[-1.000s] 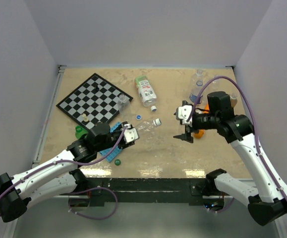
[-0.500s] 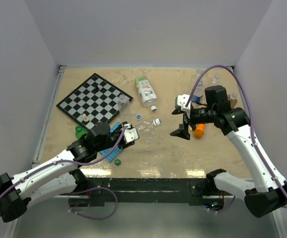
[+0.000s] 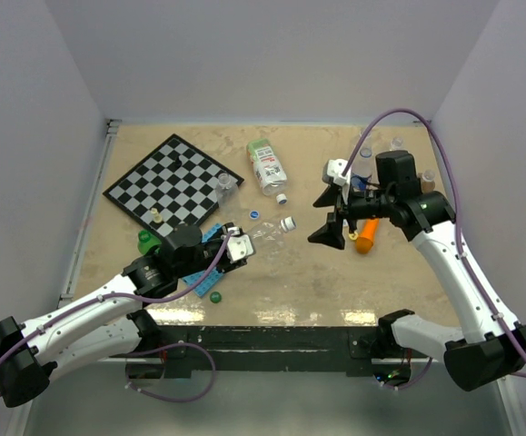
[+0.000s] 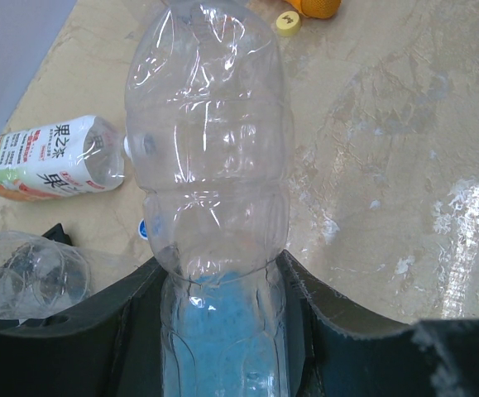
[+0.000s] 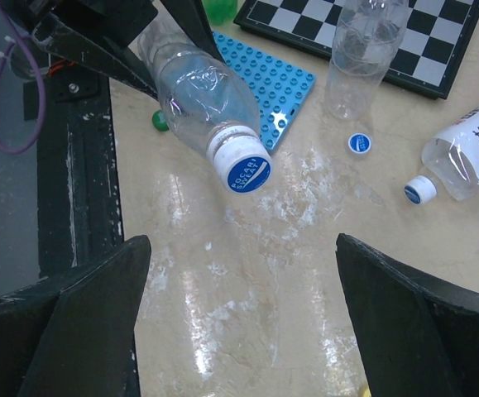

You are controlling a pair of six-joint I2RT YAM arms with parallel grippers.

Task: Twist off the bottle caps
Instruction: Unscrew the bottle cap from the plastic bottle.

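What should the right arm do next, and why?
Probably ease the open right fingers forward until they straddle the bottle cap: the left fingers hold the clear bottle with its capped end aimed between them, not yet within their reach.

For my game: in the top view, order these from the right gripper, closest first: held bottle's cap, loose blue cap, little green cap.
1. Held bottle's cap, just left of the right gripper.
2. Loose blue cap, farther left.
3. Little green cap, by the left arm.
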